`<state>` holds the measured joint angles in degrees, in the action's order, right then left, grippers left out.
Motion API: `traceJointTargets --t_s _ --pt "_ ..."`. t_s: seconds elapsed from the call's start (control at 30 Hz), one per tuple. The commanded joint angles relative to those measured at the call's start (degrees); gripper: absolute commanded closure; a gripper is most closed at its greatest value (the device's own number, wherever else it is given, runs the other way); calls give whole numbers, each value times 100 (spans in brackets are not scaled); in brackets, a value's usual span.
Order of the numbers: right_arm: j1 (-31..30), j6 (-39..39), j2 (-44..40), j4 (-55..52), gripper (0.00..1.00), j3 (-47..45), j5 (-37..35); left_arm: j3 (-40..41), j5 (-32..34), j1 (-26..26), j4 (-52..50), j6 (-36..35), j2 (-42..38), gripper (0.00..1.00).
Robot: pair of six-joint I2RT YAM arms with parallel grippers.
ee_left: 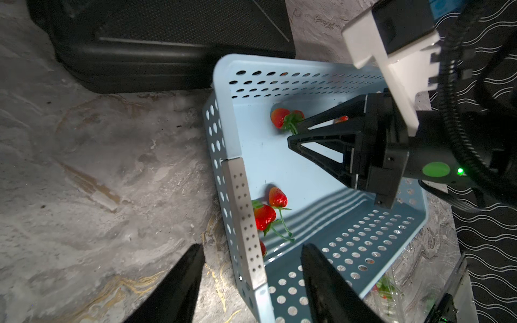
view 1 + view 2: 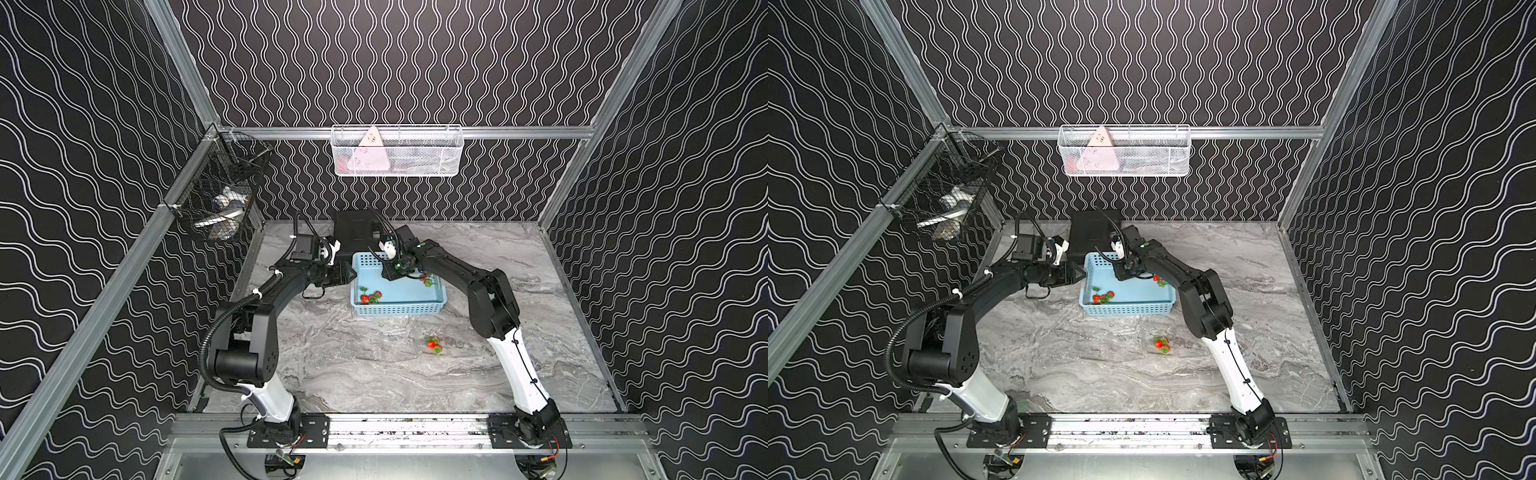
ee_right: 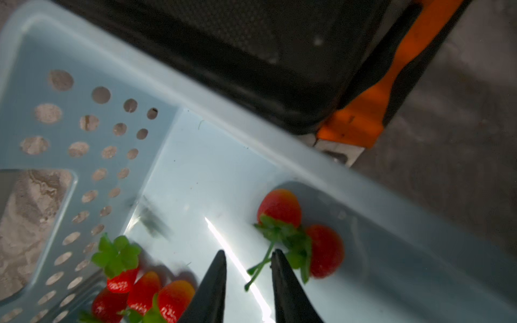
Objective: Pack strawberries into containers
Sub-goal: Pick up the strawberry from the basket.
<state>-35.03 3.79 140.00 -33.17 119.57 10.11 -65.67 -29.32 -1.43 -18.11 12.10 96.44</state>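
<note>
A light blue perforated basket [image 2: 399, 309] [image 2: 1129, 309] stands mid-table. Inside it lie a cluster of strawberries [image 2: 370, 297] [image 3: 145, 290] and a pair of strawberries [image 2: 427, 280] [image 3: 281, 207] joined by green stems. My right gripper [image 3: 249, 251] [image 1: 295, 132] reaches down into the basket, jaws open but narrow, with the pair's stems lying between its fingertips. My left gripper [image 1: 250, 247] [image 2: 351, 274] is open and straddles the basket's left wall [image 1: 240, 212] without touching it. In front of the basket, a clear container [image 2: 434, 347] [image 1: 389, 288] holds more strawberries [image 2: 1160, 344].
A black case [image 2: 357, 232] sits right behind the basket, with an orange and black tool [image 3: 372, 112] beside it. A white wire basket [image 2: 397, 151] hangs on the back rail and a black wire basket [image 2: 220, 199] on the left rail.
</note>
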Motion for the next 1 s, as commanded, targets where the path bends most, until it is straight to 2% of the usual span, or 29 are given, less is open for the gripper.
traceJointTargets --t_s 0.0,0.37,0.53,0.8,0.97 --pt "-13 -132 60 -103 73 70 -139 -52 -30 3 -70 -67 32 39" --pt "-13 -128 232 -120 86 318 -237 -44 -30 11 -70 -65 5 39" --pt "-13 -124 185 -155 96 379 -237 -49 -30 11 -70 -63 5 39" --pt "-12 -184 -645 11 100 -79 -221 -44 -30 11 -63 -58 4 39" --pt "-13 -215 -1777 181 100 -1022 -202 -42 -39 11 -57 -50 -10 39"
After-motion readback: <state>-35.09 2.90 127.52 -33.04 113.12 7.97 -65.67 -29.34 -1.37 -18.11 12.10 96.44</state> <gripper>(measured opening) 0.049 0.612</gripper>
